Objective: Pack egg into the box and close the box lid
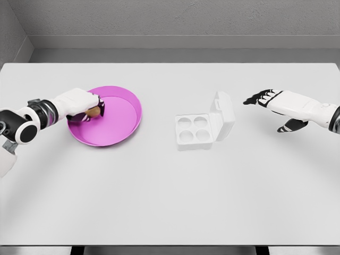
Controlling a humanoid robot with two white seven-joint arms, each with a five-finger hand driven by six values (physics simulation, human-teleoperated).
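While your left hand [85, 105] clamps the egg [93, 112] over the pink plate [127, 125], your right hand [276, 103] hovers spread beside the lid-up box [204, 125].

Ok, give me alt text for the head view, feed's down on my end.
The left hand is curled around a brown egg over the pink plate at the left of a white table. To its right a white four-cup egg box sits empty with its lid standing open. The right hand hovers open beyond the box.
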